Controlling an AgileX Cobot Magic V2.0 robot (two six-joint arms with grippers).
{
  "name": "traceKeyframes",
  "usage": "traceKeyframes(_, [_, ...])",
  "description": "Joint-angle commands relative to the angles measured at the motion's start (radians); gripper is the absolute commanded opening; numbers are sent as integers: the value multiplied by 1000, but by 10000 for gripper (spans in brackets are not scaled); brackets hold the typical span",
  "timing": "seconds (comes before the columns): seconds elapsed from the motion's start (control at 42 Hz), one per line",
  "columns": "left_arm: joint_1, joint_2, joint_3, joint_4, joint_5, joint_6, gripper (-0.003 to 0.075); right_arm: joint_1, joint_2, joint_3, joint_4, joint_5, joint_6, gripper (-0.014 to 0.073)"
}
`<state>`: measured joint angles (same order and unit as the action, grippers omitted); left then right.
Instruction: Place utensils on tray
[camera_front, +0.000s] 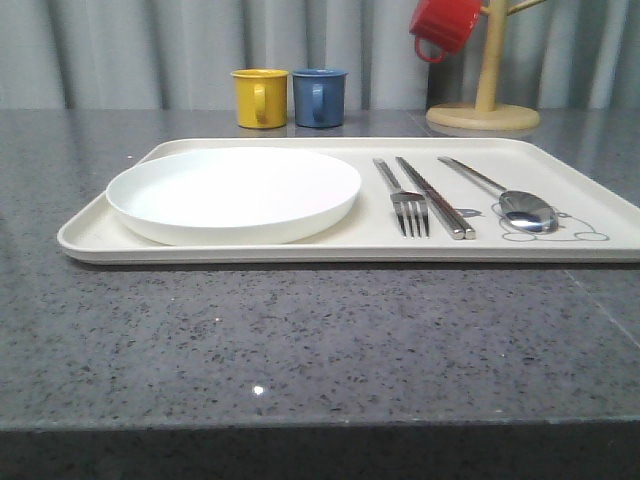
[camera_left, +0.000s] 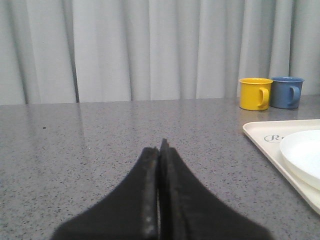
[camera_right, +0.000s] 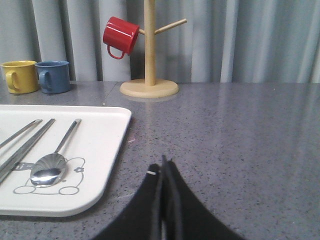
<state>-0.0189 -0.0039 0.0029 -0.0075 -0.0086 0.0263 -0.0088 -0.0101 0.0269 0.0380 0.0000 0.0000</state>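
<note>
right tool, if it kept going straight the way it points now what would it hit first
Probably nothing close: the right tool is shut and points over bare table toward the curtain. The mug tree and tray sit off to one side, though depth is unclear.

The counter (camera_front: 300, 340) was dark grey speckled stone. Directly on it lay a large cream rectangular tray (camera_front: 330, 252). Behind the tray stood a yellow mug (camera_front: 259, 98), a blue mug (camera_front: 319, 97) and a wooden mug tree's round base (camera_front: 483, 117).
</note>
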Motion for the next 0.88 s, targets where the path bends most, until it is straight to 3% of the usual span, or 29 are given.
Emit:
traceKeyframes(0.0, [-5, -21, 13, -9, -84, -4, -20, -3, -16, 0, -13, -87, 9, -67])
traceKeyframes(0.857, [-5, -21, 13, -9, -84, -4, -20, -3, -16, 0, -27, -85, 22, -67])
